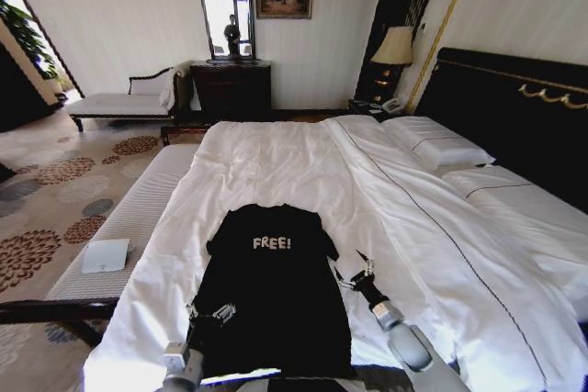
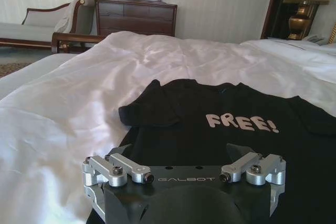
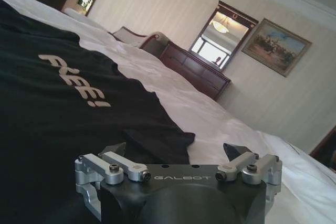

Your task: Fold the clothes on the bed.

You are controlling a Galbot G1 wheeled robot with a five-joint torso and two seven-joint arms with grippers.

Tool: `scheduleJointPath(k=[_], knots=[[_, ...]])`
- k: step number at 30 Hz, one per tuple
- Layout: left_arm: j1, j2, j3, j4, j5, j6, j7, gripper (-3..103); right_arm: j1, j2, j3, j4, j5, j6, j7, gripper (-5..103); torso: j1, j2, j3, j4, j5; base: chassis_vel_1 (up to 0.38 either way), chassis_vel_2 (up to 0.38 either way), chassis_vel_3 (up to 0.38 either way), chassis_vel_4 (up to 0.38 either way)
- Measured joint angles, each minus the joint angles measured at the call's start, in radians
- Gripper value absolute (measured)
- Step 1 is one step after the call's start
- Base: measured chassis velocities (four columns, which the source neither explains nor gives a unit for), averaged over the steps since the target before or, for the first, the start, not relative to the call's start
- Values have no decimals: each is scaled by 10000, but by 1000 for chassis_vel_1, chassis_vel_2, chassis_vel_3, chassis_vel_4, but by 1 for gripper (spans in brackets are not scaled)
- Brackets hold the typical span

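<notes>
One black T-shirt (image 1: 271,296) flat on bed (image 1: 303,162), near edge, left gripper (image 1: 209,312) at left hem, right gripper (image 1: 354,273) at right side, both jaws apart

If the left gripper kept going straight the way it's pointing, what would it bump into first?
Most likely the black T-shirt. The left gripper sits open and low at the shirt's left edge, aimed up along the fabric toward the FREE! lettering. Depth is hard to judge, so it might just skim over it.
</notes>
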Motion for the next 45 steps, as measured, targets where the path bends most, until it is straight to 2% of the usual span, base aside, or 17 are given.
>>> scheduleJointPath(k=[7,13,18,32,45], knots=[[108,-348,-27,156,273,-30,10,100,1625,-284,-1324,-1185,316,-31,-11,100,1,-1,1,-2,-3,0,0,0,0],[66,-308,-134,287,109,-26,7,100,2873,-411,-2126,-2206,365,18,-8,100,2,-2,1,1,-3,0,0,0,0],[44,-224,-151,310,-53,8,-3,100,3130,-523,-2216,-2610,297,125,-11,100,1,-1,1,-5,-4,0,0,0,0],[56,10,-299,150,-504,73,-17,100,3622,-660,-2686,-3209,258,35,44,100,1,-1,1,-3,-3,0,0,0,0],[25,-29,-454,-95,-898,136,-38,100,4557,-795,-3720,-3960,265,-23,151,100,1,-1,0,-2,-4,0,0,0,0]])
